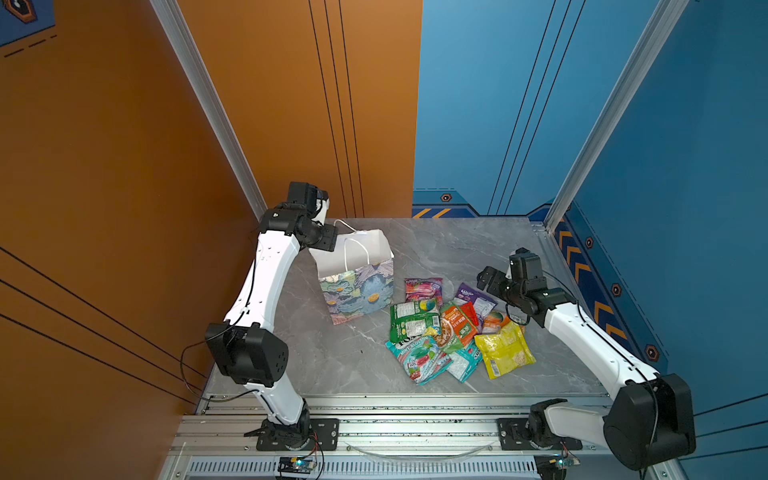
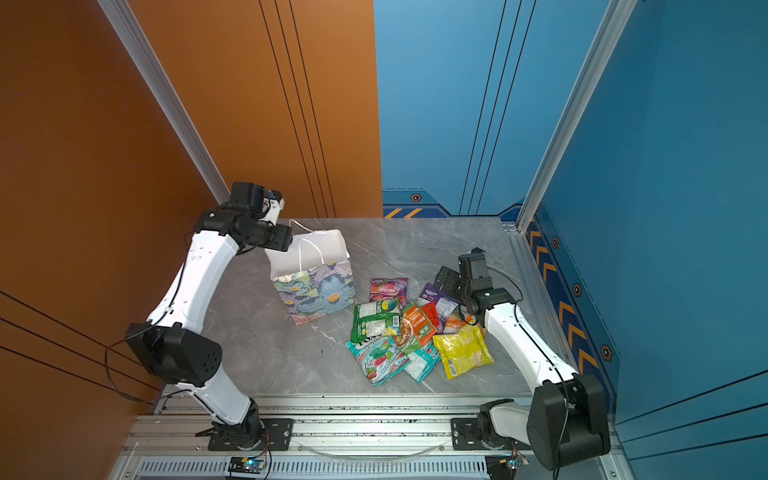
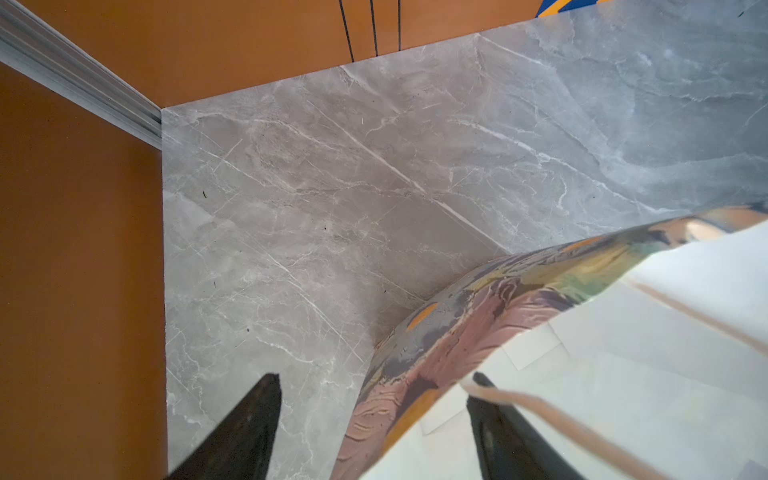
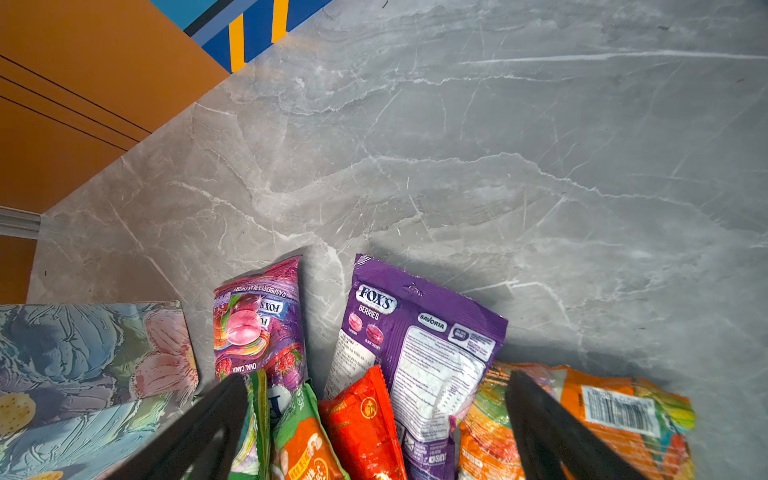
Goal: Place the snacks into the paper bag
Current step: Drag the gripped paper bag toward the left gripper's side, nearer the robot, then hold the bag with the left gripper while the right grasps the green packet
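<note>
Standing upright toward the back left of the grey marble desk (image 1: 457, 249) in both top views, the paper bag (image 1: 357, 286) has its long axis vertical, its white mouth open upward and its flower-printed face turned to the front edge. The left tool (image 1: 326, 239) is at the bag's left rim. The snacks (image 1: 453, 328) lie flat in an overlapping pile just right of the bag. A pink packet (image 1: 423, 289) at the back has its long axis running back to front, and a green packet (image 1: 413, 318) lies crosswise just in front of it. A teal packet (image 1: 417, 357) slants at the front and a yellow packet (image 1: 504, 349) sits at the right. The right tool (image 1: 488, 278) hangs above the pile's back right, over a purple packet (image 1: 476, 301).

From the left wrist, the left tool's fingers (image 3: 249, 428) are spread astride the bag's wall, one outside and one inside, neither pressing it. A cord handle (image 3: 540, 411) crosses in front of the inner finger.

From the right wrist, the right tool's fingers (image 4: 552, 428) stand wide apart above the pile, pinching nothing. The pink and purple packets lie side by side, long axes nearly parallel and pointing away from the tool, with the bag's flowered side beside the pink one.
</note>
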### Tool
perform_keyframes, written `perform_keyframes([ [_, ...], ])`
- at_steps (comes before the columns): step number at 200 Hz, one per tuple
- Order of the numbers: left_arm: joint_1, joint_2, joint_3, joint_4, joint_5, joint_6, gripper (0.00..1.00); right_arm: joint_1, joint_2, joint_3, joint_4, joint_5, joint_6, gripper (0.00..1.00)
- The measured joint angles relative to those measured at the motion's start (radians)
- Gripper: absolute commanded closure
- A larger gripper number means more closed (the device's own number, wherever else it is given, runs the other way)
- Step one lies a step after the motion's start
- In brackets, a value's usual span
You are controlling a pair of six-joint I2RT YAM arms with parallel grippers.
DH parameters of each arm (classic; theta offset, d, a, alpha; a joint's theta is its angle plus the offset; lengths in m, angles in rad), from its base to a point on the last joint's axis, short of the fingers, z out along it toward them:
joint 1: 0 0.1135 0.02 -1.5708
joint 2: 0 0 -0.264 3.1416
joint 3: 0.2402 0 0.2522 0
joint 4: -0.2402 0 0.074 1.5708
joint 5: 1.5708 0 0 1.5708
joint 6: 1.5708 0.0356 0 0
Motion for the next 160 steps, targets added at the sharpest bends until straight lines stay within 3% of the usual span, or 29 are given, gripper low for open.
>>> perform_keyframes([
  [31,0.005,0.049,0.048,-0.027,0.000,0.002,0.53,0.000,0.000,-0.001,0.006,-0.003,0.000,0.05],
  [50,0.005,0.057,0.058,-0.037,0.000,-0.006,0.74,0.000,0.000,-0.001,0.006,-0.004,0.000,0.06],
  [74,0.006,0.057,0.058,-0.046,0.000,-0.016,0.90,0.000,0.000,-0.002,0.007,-0.008,0.000,0.08],
  [119,0.026,0.013,0.005,-0.054,0.035,-0.064,1.00,0.003,0.027,0.015,0.006,-0.063,0.002,0.14],
  [160,0.028,-0.087,-0.108,-0.055,0.111,-0.190,1.00,0.084,0.196,0.187,-0.045,-0.176,-0.016,0.21],
])
